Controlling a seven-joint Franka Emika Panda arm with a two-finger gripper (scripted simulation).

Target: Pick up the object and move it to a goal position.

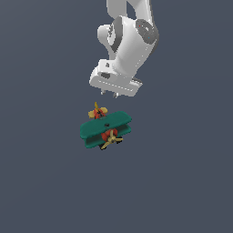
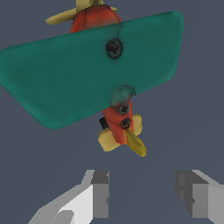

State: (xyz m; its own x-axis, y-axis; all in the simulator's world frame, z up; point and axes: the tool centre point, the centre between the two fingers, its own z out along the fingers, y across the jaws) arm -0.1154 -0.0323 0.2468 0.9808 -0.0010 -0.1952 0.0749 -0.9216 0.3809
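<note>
On a plain dark grey floor (image 1: 41, 182) sits the biplane (image 1: 105, 129).

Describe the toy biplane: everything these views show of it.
The toy biplane is small, with smooth, painted-looking surfaces. It has two stacked dark green wings, a red body with a rounded nose, a tan-yellow propeller pointing toward the exterior camera, and a yellow tail. A dark round spot sits mid upper wing. It sits upright and level on the grey floor. Nothing grips it: the gripper is open, with nothing between its fingers.
</note>
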